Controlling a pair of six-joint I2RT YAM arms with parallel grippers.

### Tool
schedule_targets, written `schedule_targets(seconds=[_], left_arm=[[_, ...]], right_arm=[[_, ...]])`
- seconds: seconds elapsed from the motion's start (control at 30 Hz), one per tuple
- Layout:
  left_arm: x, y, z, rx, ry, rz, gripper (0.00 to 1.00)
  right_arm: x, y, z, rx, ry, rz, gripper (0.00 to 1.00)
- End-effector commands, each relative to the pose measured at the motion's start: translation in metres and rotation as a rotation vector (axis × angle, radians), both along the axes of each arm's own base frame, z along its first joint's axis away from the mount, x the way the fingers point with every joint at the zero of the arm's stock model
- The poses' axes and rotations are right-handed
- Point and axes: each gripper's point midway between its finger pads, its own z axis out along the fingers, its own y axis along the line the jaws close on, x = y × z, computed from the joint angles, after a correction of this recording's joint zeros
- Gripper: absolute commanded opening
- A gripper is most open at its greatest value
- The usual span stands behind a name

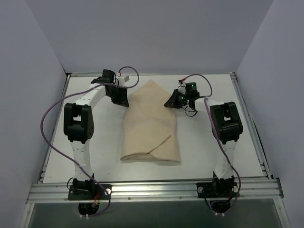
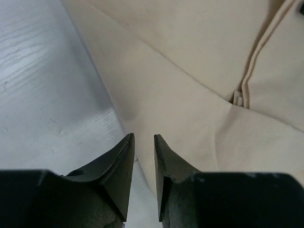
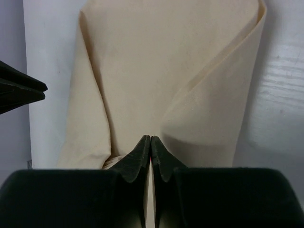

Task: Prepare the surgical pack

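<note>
Wrapping cloth into bundle; far point unfolded. Left pincer slightly parted, empty; right pincer clenched. Next likely: grip far point, fold nearward.

**Surface and material findings**

- Beige cloth: woven fabric, matt, with a fine even weave. Folds are soft, and the left wrist view shows a hemmed edge.
- Table: white board with a faint wood-grain texture and a low satin sheen.
- Fingers of the left gripper: black moulded plastic, matt, slightly grainy.
- Fingers of the right gripper: the same black matt plastic.
- Shells of the 2 arms: white plastic, semi-gloss.
- Joint housings: black, matt.
- Front rail: bare extruded metal, dull silver.
- Cables: smooth purple sheathing.
</note>
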Motion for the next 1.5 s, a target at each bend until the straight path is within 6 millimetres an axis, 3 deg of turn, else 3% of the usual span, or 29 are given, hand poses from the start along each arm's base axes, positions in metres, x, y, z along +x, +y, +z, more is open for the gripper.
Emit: schedule_targets(seconds=[0.0,0.07,0.23,0.33,0.4,0.47,0.53,0.6,0.63,0.67,0.73,0.77,0.83,0.9,1.0,1.23,1.33,1.47], left_arm=[[0.019,-0.006,-0.016,-0.02,0.008,0.009,0.32],[0.026,-0.011,-0.024,-0.036,0.029,-0.001,0.32],[0.029,-0.016,-0.049,-0.039,0.101,0.02,0.33],[0.029,-0.004,-0.062,0.019,0.119,0.04,0.32],[0.031,0.001,-0.057,0.027,0.114,0.046,0.32],[0.037,0.001,-0.039,0.031,0.057,0.012,0.32],[0.046,-0.003,-0.008,0.004,-0.014,-0.005,0.33],[0.056,-0.005,0.022,-0.012,-0.092,-0.006,0.37],[0.067,-0.005,0.038,-0.015,-0.148,0.009,0.39],[0.073,-0.004,0.045,-0.015,-0.178,0.019,0.43],[0.086,-0.004,0.053,-0.015,-0.22,0.036,0.48],[0.09,-0.003,0.049,-0.001,-0.218,0.048,0.5],[0.092,0.001,0.023,0.035,-0.15,0.068,0.51],[0.099,0.001,0.021,0.03,-0.132,0.101,0.51],[0.1,-0.004,-0.009,0.022,-0.072,0.1,0.52],[0.108,-0.014,-0.03,-0.004,-0.056,0.091,0.57],[0.112,-0.018,-0.035,-0.012,-0.064,0.079,0.57],[0.11,-0.025,-0.045,-0.044,-0.039,0.062,0.56]], right_arm=[[0.013,0.0,-0.015,0.105,0.023,-0.048,0.0],[0.02,-0.007,-0.02,0.117,0.015,-0.073,0.0],[0.018,-0.014,-0.058,0.071,0.094,-0.079,0.0],[0.02,-0.014,-0.052,0.074,0.087,-0.074,0.0],[0.027,-0.018,-0.036,0.06,0.047,-0.072,0.0],[0.039,-0.023,-0.016,0.042,0.006,-0.068,0.06],[0.056,-0.03,0.013,0.031,-0.043,-0.078,0.13],[0.07,-0.041,0.029,-0.019,-0.093,-0.112,0.22],[0.07,-0.048,0.027,-0.054,-0.071,-0.127,0.32],[0.08,-0.052,0.039,-0.079,-0.1,-0.141,0.36],[0.082,-0.063,0.022,-0.168,-0.077,-0.143,0.42],[0.087,-0.064,0.025,-0.185,-0.086,-0.14,0.43],[0.082,-0.067,-0.001,-0.231,-0.024,-0.113,0.43],[0.084,-0.068,-0.012,-0.251,-0.005,-0.094,0.45],[0.081,-0.065,-0.028,-0.25,0.029,-0.062,0.46],[0.086,-0.047,-0.042,-0.165,0.037,-0.023,0.46],[0.085,-0.04,-0.046,-0.123,0.043,-0.009,0.41],[0.083,-0.037,-0.047,-0.103,0.048,0.007,0.24]])
